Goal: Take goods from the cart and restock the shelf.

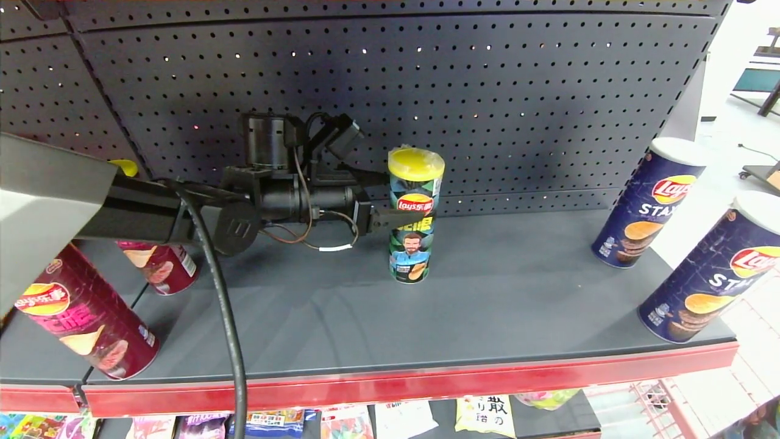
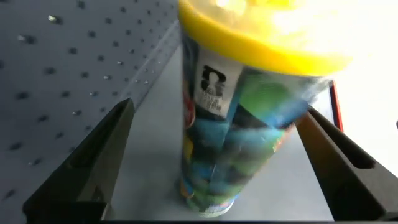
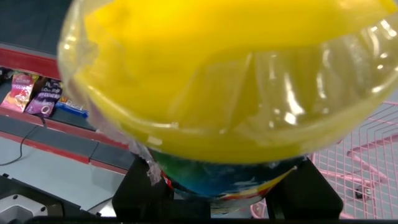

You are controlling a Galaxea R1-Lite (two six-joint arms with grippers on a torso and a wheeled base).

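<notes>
Yellow-lidded can (image 1: 414, 247) stands inside spread left gripper (image 1: 411, 196); right gripper (image 3: 224, 205) holds second can (image 3: 224, 93).

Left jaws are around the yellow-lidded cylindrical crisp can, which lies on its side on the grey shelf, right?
No. The yellow-lidded cylindrical crisp can stands upright on the grey metal shelf, as the head view shows. The jaws of the left gripper are around it, open.

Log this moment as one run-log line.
left gripper: open, straddling upright yellow-lid can on shelf | right gripper: shut on second yellow-lid can
</notes>
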